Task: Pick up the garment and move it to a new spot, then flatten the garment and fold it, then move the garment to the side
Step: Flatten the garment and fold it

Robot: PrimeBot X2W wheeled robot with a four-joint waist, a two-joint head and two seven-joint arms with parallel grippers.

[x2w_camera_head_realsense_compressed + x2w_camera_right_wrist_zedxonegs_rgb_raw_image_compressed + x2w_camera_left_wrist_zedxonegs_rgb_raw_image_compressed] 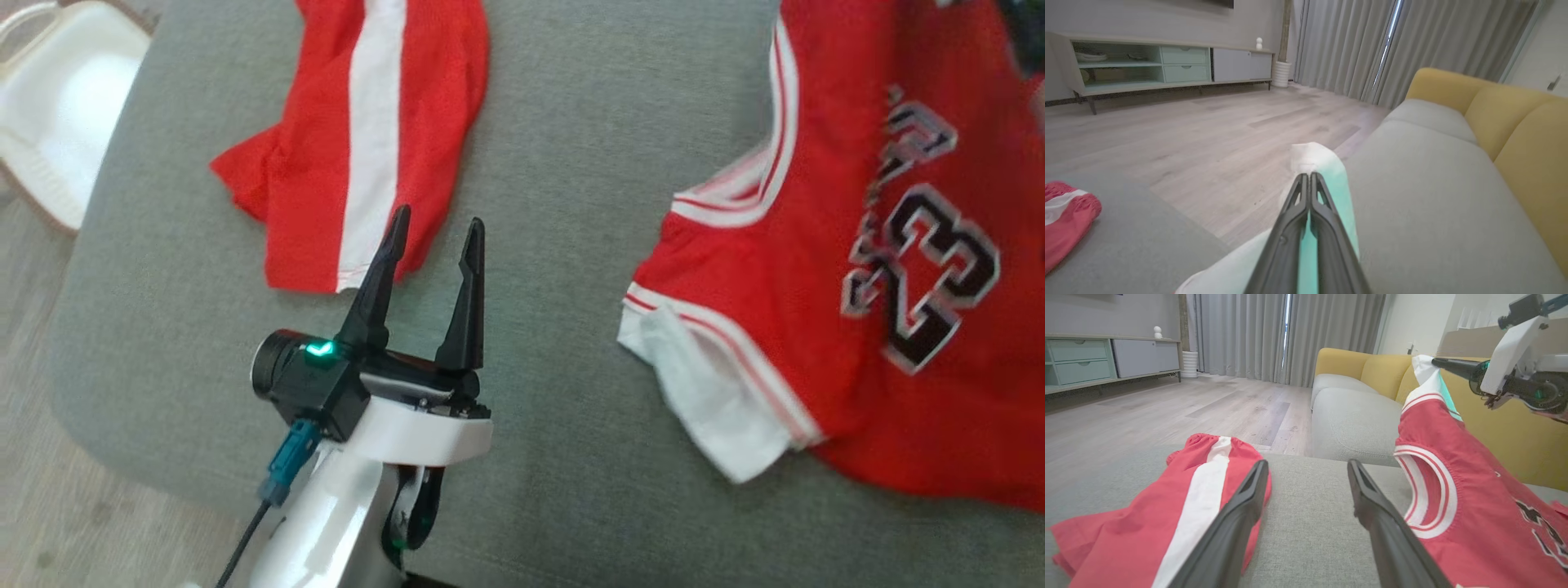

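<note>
Grey cushion (571, 147) carrying two garments. The red jersey (816, 269), numbered 23, lies along the cushion's right side. One white edge is raised above the cushion, pinched between the clenched fingers of the right gripper (1308, 176). The red shorts (375, 139), with a white stripe, lie crumpled toward the far left corner. The left gripper (439, 227) hangs over the cushion near its left edge, fingers spread and holding nothing, tips just beside the shorts' nearer hem. Beyond the cushion stands a yellow-backed sofa (1363, 367).
</note>
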